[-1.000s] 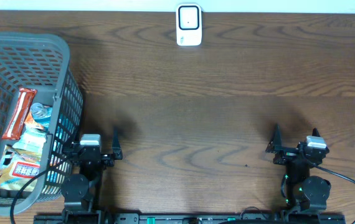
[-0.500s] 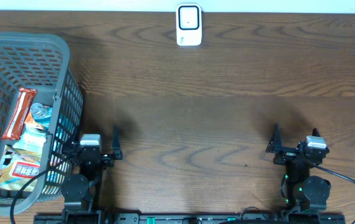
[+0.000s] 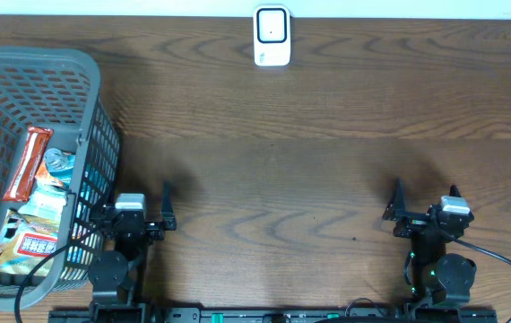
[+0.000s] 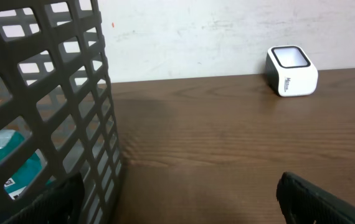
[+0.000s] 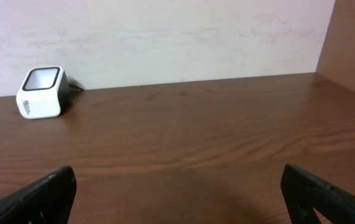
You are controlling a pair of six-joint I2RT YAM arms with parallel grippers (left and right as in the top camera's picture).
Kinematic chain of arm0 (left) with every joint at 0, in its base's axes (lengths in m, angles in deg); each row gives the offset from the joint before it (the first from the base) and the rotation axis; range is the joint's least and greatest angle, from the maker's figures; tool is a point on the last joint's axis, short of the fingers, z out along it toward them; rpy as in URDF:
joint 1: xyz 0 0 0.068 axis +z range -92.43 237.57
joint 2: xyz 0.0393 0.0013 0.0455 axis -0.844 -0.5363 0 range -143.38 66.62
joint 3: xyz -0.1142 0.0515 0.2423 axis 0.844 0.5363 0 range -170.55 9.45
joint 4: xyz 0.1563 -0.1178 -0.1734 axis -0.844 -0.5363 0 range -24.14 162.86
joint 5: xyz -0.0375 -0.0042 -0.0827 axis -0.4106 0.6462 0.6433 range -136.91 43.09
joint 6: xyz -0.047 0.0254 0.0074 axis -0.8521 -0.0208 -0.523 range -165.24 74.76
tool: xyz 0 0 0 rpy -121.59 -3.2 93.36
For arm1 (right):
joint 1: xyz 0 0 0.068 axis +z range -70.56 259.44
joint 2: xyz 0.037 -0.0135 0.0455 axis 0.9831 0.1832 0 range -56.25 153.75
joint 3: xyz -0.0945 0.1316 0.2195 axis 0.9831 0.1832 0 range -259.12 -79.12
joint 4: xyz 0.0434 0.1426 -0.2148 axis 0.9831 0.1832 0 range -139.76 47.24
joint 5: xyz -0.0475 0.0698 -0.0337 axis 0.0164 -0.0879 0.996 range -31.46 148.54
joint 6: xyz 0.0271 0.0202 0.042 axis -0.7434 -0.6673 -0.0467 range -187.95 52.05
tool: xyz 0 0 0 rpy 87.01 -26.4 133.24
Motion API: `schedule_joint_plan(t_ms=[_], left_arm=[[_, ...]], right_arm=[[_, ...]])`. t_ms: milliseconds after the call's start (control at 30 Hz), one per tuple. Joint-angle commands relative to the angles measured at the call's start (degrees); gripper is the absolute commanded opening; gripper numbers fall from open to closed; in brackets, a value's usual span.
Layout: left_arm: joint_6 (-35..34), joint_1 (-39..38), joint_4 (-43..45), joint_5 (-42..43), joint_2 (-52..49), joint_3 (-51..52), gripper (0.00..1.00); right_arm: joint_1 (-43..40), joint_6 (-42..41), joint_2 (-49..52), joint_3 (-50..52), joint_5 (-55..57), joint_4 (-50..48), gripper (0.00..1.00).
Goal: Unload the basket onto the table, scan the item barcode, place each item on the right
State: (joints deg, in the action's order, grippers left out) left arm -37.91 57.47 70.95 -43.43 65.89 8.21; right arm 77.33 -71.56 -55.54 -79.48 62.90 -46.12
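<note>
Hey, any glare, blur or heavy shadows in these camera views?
Overhead: even light, faint sheen and soft shadow patches on the table. Left wrist: basket looms large, scanner sharp. Right wrist: end effector fingers show only as dark shapes.

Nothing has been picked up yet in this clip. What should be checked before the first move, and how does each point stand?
1. Left pincer open and empty: ok.
2. Right pincer open and empty: ok.
3. Items available to pick: ok. Several packets lie in the basket, with a red bar on top.
4. Barcode on any item facing up: cannot tell, the print is too small.
5. Scanner upright at the far edge of the table, with nothing between it and the pincers: ok.
6. Left pincer clear of the basket wall: cannot tell. It sits right beside the wall.
</note>
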Motion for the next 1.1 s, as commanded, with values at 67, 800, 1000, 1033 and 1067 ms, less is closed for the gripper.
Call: schedule_joint_plan(t_ms=[67,800,1000,1033,1067], left_arm=[[-0.5,0.0,-1.9,-0.1,0.5,1.0,0.98],[-0.5,0.0,-1.8,-0.1,0.5,1.0,0.98],[-0.5,0.0,-1.9,-0.1,0.5,1.0,0.98],[-0.5,0.0,-1.9,-0.3,0.5,1.0,0.98],[-0.5,0.0,-1.9,-1.1,0.5,1.0,0.98]], right_arm=[[0.3,0.7,-0.2,0.0,0.6,0.2,0.99],[0.3,0.7,-0.2,0.0,0.6,0.2,0.99],[0.3,0.7,-0.2,0.0,0.6,0.2,0.99],[0.3,0.7,-0.2,0.0,0.6,0.2,0.99],[0.3,0.7,-0.2,0.0,0.6,0.2,0.99]])
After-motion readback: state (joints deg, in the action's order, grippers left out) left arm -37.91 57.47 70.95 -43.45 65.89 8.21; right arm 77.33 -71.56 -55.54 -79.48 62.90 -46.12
